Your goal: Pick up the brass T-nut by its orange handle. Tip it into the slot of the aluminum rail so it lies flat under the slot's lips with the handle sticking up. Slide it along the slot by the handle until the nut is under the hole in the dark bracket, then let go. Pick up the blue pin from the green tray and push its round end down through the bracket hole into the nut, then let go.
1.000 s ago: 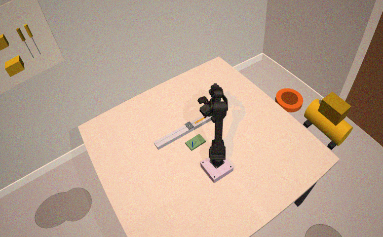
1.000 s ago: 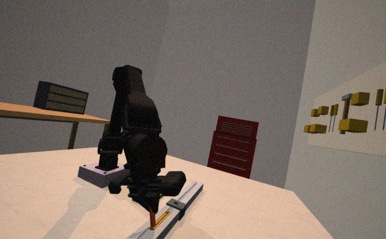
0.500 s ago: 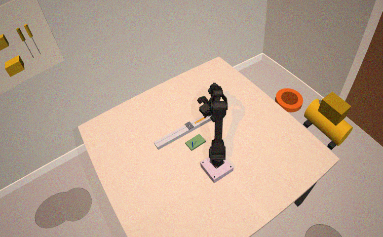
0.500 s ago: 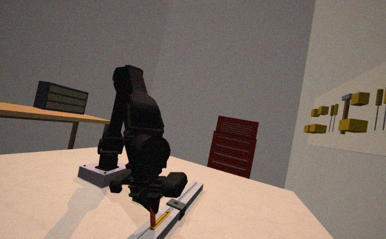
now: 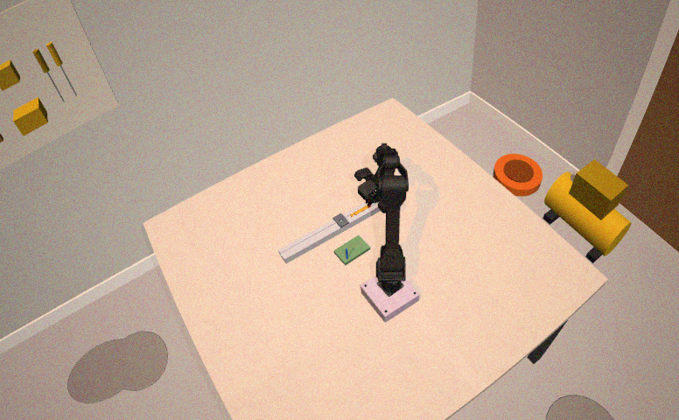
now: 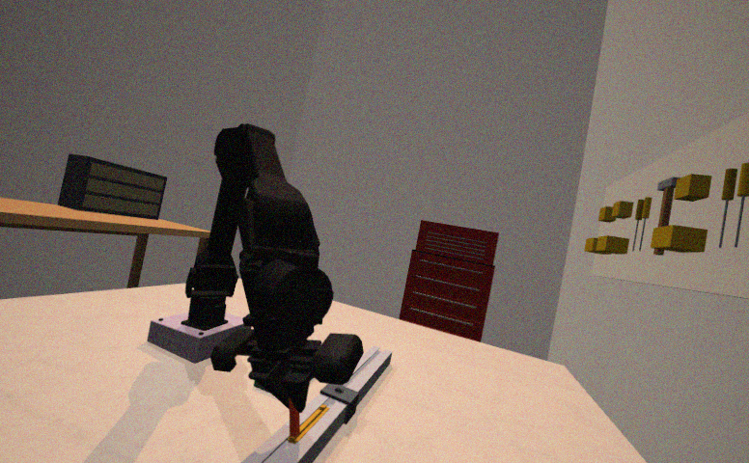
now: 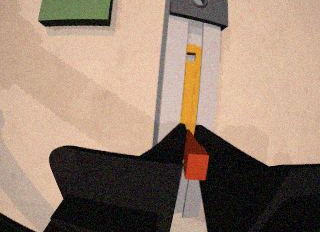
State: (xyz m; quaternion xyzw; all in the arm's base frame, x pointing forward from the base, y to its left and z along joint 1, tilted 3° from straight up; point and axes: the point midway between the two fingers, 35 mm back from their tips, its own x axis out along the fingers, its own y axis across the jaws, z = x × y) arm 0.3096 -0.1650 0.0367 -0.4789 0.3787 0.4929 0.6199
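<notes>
A: Top view?
B: The black arm point(image 5: 392, 228) reaches over the aluminum rail point(image 5: 306, 242); a blue pin point(image 5: 346, 253) stands on the flat green tray point(image 5: 360, 244).
A: Exterior?
B: The end effector point(image 6: 293, 404) points downward, clamped on the upright orange handle point(image 6: 293, 422).
A: Wrist?
B: The elongated brass T-nut point(image 7: 190, 99) lies along the slot, short of the dark bracket point(image 7: 200, 12).

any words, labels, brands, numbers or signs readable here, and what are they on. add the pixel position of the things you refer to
There are none to read: no lettering shows on the rail point(image 5: 309, 241) point(image 6: 370, 367) point(image 7: 172, 82), the bracket point(image 5: 337, 217) point(image 6: 332, 392) point(image 7: 200, 12), the green tray point(image 5: 359, 244) point(image 7: 75, 7) or the red tool chest point(image 6: 447, 281).
The pale lines on the chest's front are plain strips, not text.
</notes>
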